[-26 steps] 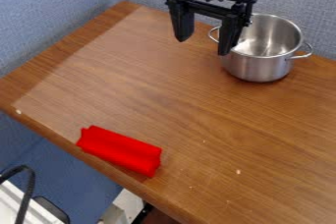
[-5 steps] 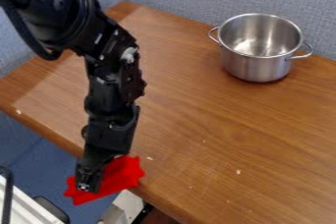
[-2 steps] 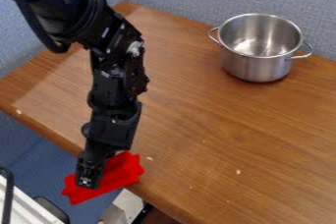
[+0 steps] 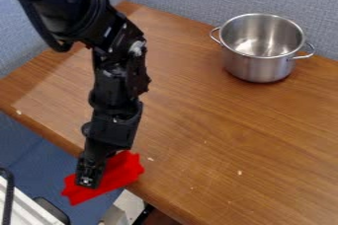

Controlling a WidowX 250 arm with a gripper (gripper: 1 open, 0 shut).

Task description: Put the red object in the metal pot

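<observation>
Single overhead-ish view. Black robot arm (image 4: 93, 41) comes in from upper left of the frame, bulky matte segments with cabling, reaching down to the lower left. Claw (image 4: 90, 175) points steeply down at the near desk edge, fingers pressed in on the red object (image 4: 109, 179); jaws nearly together and clamped on it, though the fingertips themselves are hard to make out against the dark housing.

Red object: bright red, thick, elongated, ridged edges, could be block or folded cloth, cannot tell. Sits in the lower left of the frame, at the front edge of the desk, one end sticking out past the claw to the right, other end lower left, slightly tilted.

Metal pot (image 4: 262, 47): upper right of the frame, shiny stainless, straight round sides, rolled rim, small loop handles on the sides, inside looks bare and reflective. Upright on the desk, well apart from the red object.

Desk (image 4: 224, 130): wood-grain top, warm brown, smooth, slight glare, rounded corner at left. Blue-grey textured wall (image 4: 53, 81) behind, at upper left.
</observation>
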